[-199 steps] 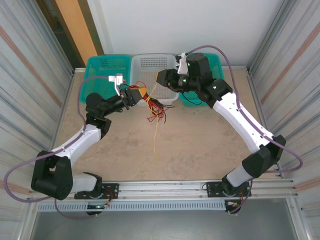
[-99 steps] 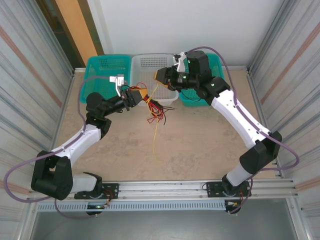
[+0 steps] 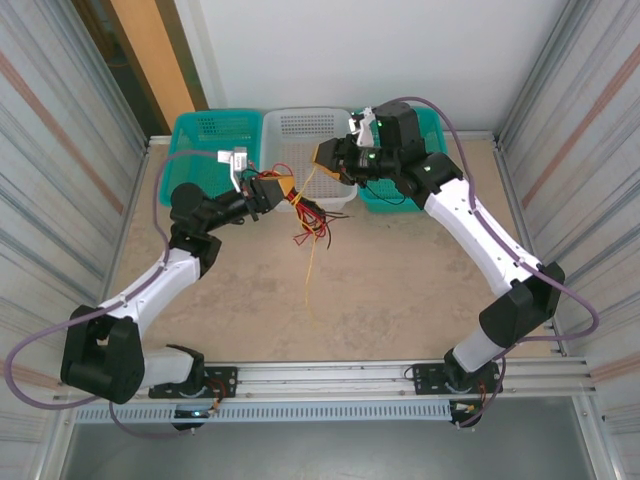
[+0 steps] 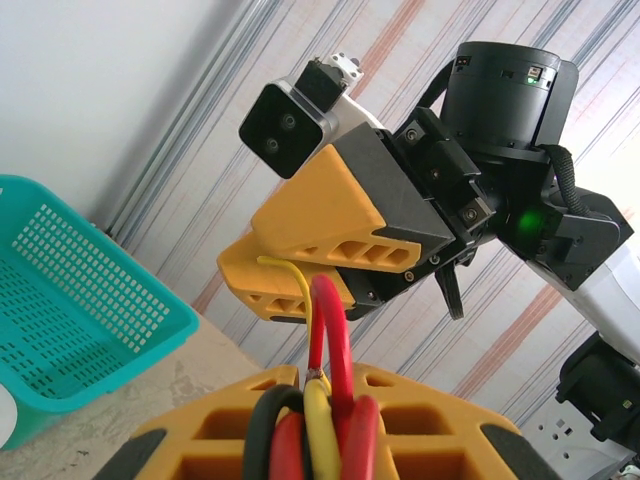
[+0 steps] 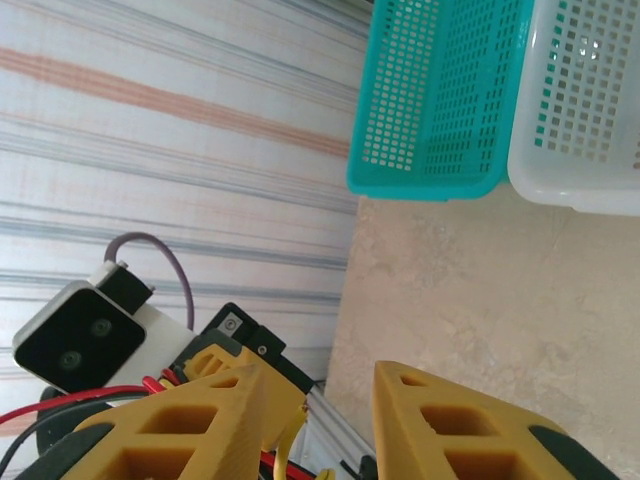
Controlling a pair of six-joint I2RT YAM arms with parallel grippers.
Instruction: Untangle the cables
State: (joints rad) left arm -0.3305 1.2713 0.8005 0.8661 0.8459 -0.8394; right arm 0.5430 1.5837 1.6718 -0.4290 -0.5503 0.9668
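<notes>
The cables (image 3: 308,222), red, black and yellow strands, hang in a bundle from my left gripper (image 3: 283,190) above the table. In the left wrist view that gripper (image 4: 315,400) is shut on the red, black and yellow cables (image 4: 325,430). One thin yellow strand (image 3: 311,270) trails down to the table. Its upper end (image 4: 290,275) rises to my right gripper (image 4: 250,250), which faces the left one a short way off. My right gripper (image 3: 324,154) stands open, its fingers (image 5: 200,420) well apart, and the yellow strand (image 5: 290,440) passes low between them.
At the back wall stand three baskets: a teal one (image 3: 205,130) on the left, a white one (image 3: 300,125) in the middle and a teal one (image 3: 432,125) behind the right arm. Corrugated walls close in both sides. Bare table (image 3: 400,290) lies in front.
The right arm has shifted a little and its jaws have narrowed slightly around the yellow strand. The left arm and its bundle have stayed put.
</notes>
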